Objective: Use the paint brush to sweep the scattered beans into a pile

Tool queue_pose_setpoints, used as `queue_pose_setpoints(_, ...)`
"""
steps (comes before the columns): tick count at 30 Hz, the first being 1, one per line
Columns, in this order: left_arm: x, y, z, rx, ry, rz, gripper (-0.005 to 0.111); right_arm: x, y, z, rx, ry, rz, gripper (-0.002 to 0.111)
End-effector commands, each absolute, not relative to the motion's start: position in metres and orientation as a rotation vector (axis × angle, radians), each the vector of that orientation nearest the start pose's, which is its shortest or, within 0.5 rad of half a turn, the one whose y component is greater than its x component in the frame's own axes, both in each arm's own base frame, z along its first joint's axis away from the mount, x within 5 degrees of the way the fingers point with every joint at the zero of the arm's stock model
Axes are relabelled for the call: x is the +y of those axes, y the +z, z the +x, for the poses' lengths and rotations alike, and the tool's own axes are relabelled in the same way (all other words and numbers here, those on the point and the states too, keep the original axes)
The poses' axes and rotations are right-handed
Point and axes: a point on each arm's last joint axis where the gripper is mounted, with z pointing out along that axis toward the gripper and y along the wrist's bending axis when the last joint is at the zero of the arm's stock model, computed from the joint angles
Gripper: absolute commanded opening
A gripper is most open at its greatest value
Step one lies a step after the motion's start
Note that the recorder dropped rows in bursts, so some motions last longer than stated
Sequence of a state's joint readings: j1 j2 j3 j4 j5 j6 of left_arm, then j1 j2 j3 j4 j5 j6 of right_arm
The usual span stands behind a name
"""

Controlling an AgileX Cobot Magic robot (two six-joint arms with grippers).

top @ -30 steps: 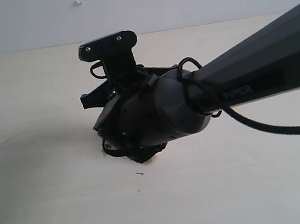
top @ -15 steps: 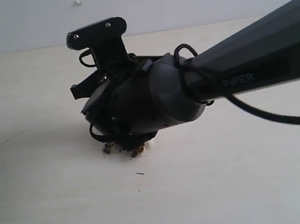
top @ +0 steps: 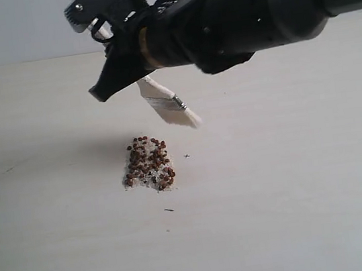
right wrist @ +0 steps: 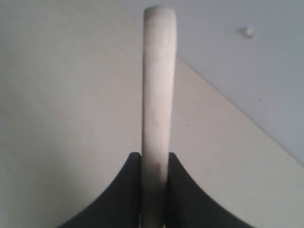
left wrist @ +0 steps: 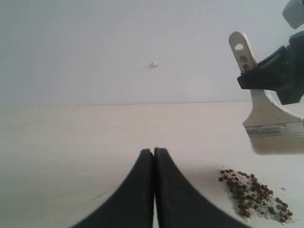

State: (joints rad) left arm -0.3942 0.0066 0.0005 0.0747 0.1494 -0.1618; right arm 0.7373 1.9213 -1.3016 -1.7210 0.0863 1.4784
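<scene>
The beans lie gathered in one pile [top: 148, 163] of reddish-brown beans and pale grit on the pale table [top: 295, 194]; the left wrist view shows the pile [left wrist: 254, 192] too. My right gripper [top: 125, 66] hangs above and behind it, shut on the whitish handle [right wrist: 158, 95] of the paint brush [top: 171, 103]. The brush slants down with its white bristles [top: 190, 116] in the air, clear of the pile. In the left wrist view the paint brush [left wrist: 266, 111] shows its handle hole, silver ferrule and bristles. My left gripper [left wrist: 154, 151] is shut and empty, well above the table beside the pile.
A thin dark speck [top: 169, 210] and a tiny dark mark [top: 186, 155] lie near the pile. A small white bump [left wrist: 153, 64] sits on the grey wall behind the table. The right arm [top: 270, 3] spans the upper right of the exterior view.
The right arm has risen from low over the table, lifting the brush off the beans. The pile, hidden under the gripper before, now shows whole.
</scene>
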Motion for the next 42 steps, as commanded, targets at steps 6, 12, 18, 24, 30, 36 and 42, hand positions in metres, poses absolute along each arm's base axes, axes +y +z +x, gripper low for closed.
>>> queue_pose_setpoints(6, -0.021, 0.2, 0.052, 1.624, -0.368, 0.245, 0.0, 0.262, 0.252, 0.356, 1.483, 0.473, -1.291, 0.0)
queue_pose_setpoints(12, -0.021, 0.2, 0.052, 1.624, -0.368, 0.245, 0.0, 0.243, 0.263, 0.358, 1.086, 0.809, -1.268, 0.0)
queue_pose_setpoints(18, -0.021, 0.2, 0.052, 1.624, -0.368, 0.245, 0.0, 0.23, 0.22, 0.373, 1.021, 0.92, -1.254, 0.0)
queue_pose_setpoints(24, -0.021, 0.2, 0.052, 1.624, -0.368, 0.245, 0.0, 0.23, 0.176, 0.389, 1.073, 0.926, -1.291, 0.0)
queue_pose_setpoints(30, -0.021, 0.2, 0.052, 1.624, -0.368, 0.245, 0.0, 0.236, 0.157, 0.402, 1.059, 0.913, -1.315, 0.0)
queue_pose_setpoints(36, -0.021, 0.2, 0.052, 1.624, -0.368, 0.245, 0.0, 0.239, 0.134, 0.405, 1.084, 0.944, -1.395, 0.0)
queue_pose_setpoints(42, -0.021, 0.2, 0.052, 1.624, -0.368, 0.245, 0.0, 0.237, 0.122, 0.398, 1.142, 1.005, -1.491, 0.0)
